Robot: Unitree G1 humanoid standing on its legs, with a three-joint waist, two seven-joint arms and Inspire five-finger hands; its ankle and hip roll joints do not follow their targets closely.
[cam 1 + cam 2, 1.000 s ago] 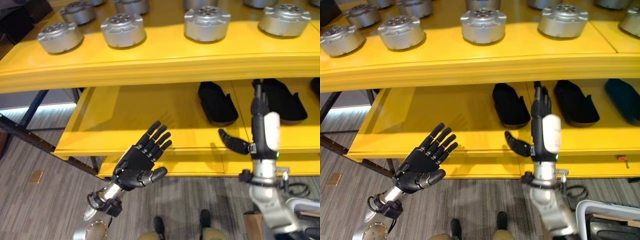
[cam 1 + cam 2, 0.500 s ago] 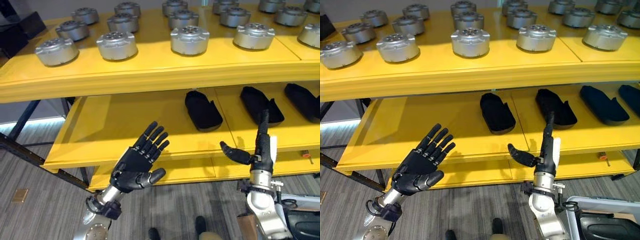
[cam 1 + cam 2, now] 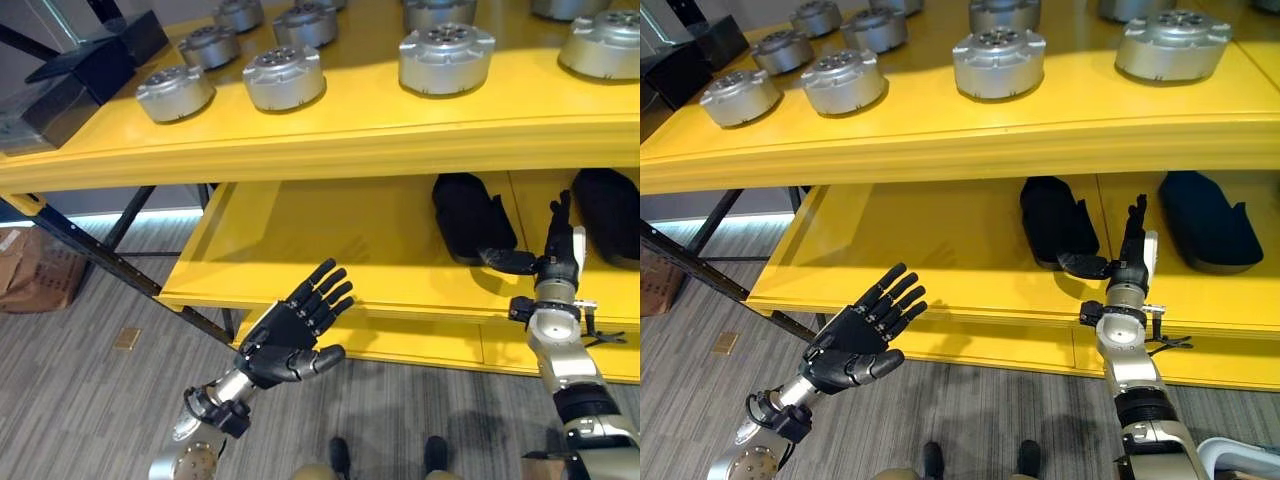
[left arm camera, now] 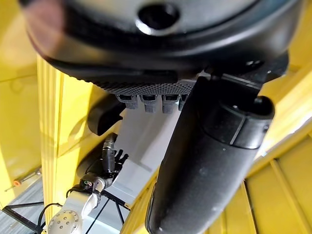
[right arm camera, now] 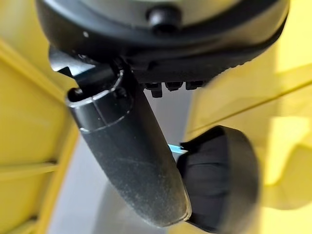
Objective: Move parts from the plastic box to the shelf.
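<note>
Left eye view: my left hand (image 3: 283, 340) is raised in front of the yellow metal shelf (image 3: 330, 140), palm up, fingers (image 3: 325, 290) straight and spread, thumb out, holding nothing. My right hand (image 3: 556, 255) stands edge-on at the front of the lower yellow shelf board (image 3: 320, 250), fingers straight and pointing up, thumb (image 3: 508, 260) sticking out toward the left hand, also empty. Round silver metal parts with bolt holes (image 3: 446, 57) sit in rows on the top board. Black moulded oblong parts (image 3: 471, 217) lie on the lower board; nearest one is just behind my right thumb, not touching as far as I can tell. Grey striped floor (image 3: 80, 400) below, brown cardboard box (image 3: 35, 270) at the left edge. Right eye view: same layout, left hand (image 3: 855, 343) open, right hand (image 3: 1130, 262) open, black part (image 3: 1055, 222) just beside the right thumb. Left wrist view: my left thumb (image 4: 209, 161) straight in the foreground, finger bases past it, the other hand (image 4: 108, 161) small beyond. Right wrist view: my right thumb (image 5: 129, 161) extended, one black part (image 5: 222, 178) close behind it on yellow board.
</note>
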